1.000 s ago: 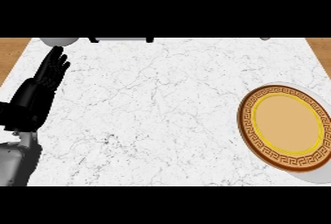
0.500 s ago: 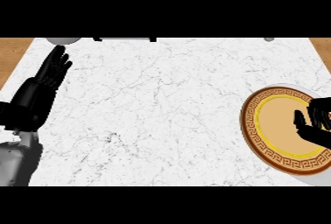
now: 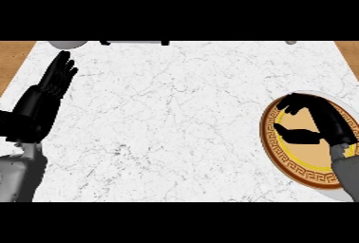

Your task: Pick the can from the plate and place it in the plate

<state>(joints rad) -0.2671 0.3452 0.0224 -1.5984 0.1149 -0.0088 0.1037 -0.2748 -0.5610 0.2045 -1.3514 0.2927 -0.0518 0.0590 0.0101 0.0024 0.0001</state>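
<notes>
The left hand (image 3: 48, 92) rests at the view's left edge, open, its fingers straight and pointing away from the body, above a grey left forearm (image 3: 17, 176) that rises from the lower corner. The right hand (image 3: 321, 124) comes in from the right on its grey right forearm (image 3: 345, 169). Its fingers are loosely bent, its thumb is spread below them, and nothing is between them.

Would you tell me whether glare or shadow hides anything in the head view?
Head view: the marble counter is evenly lit, without glare; the black right hand covers part of the plate, and no can shows.
</notes>
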